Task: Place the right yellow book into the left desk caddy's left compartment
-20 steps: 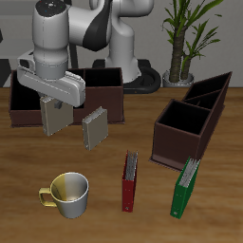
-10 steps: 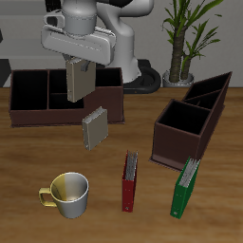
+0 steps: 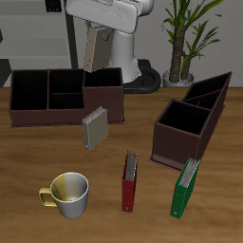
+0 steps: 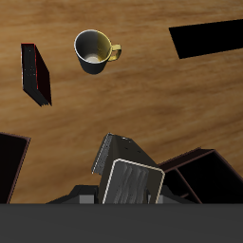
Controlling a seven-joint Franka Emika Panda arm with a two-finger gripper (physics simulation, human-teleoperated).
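My gripper (image 3: 96, 28) is shut on the right yellow book (image 3: 92, 49), a tan-grey speckled book that hangs from the fingers high above the wide low brown organiser (image 3: 57, 97). The wrist view shows the held book (image 4: 133, 182) close up between the fingers. The other yellow book (image 3: 95, 128) stands upright on the table in front of the organiser and also shows in the wrist view (image 4: 112, 152). The left desk caddy (image 3: 193, 121), the dark brown slant-topped box, stands apart from the gripper on the far side of the table. Its left compartment (image 3: 213, 92) is the lower end, farther back.
A metal mug with a yellow handle (image 3: 66, 193) stands near the front edge. A red-spined book (image 3: 130, 181) and a green book (image 3: 185, 187) lie in front of the caddy. A potted plant (image 3: 180, 43) stands at the back. The robot's base (image 3: 119, 52) is behind the organiser.
The gripper has risen with the book and moved from over the organiser's outer end toward the middle of the table. The other objects have not moved.
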